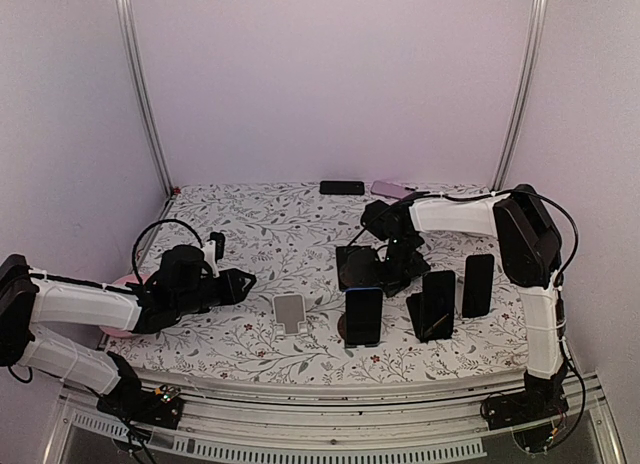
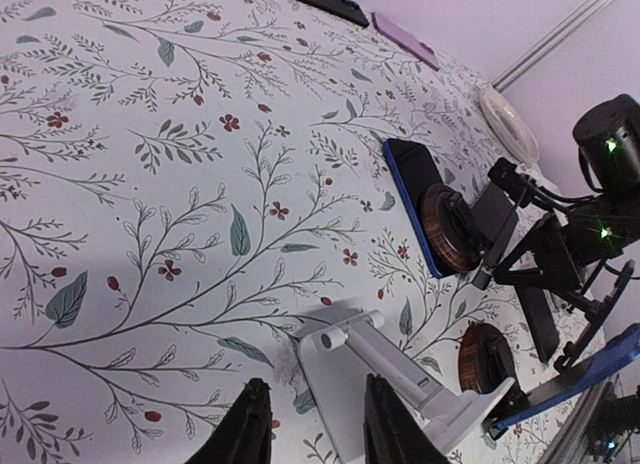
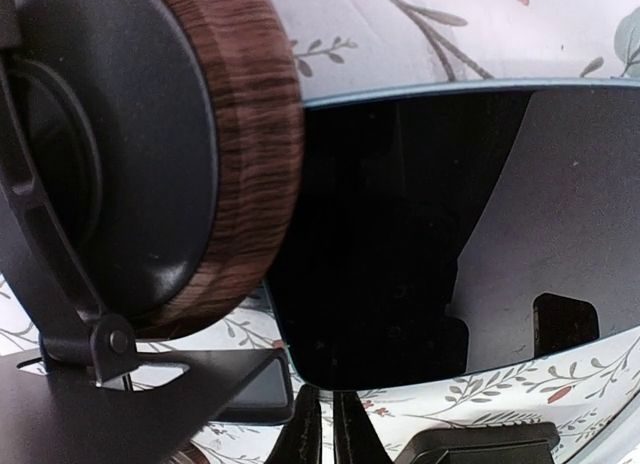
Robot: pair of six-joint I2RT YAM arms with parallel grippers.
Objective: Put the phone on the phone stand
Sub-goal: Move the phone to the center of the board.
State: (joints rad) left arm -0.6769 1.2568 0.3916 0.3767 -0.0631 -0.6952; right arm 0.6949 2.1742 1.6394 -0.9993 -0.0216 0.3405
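Fingertips (image 3: 303, 429) of the right hand (image 3: 322, 434) are pressed together and hold nothing. They point down just beside the near edge of the phone (image 3: 400, 234), a dark-screened slab with a blue rim. The phone appears to lie flat on the flower-patterned bench (image 1: 240, 224), near its middle. A wood-rimmed disc stand (image 3: 250, 134) sits against one end of the phone and hides part of it.

The phone is likely light but rigid, with a slick glass face that could crack or scratch. Lying flat, it offers little to pinch. The best hold is probably across its two long edges near mid-length, clear of the disc stand, and not on the screen.

Further left, the left hand (image 2: 315, 429) hovers with fingers apart and empty. A white stand (image 2: 350, 374) with nothing on it is just ahead of it. Three other phones (image 1: 437, 302) stand upright toward the front right.
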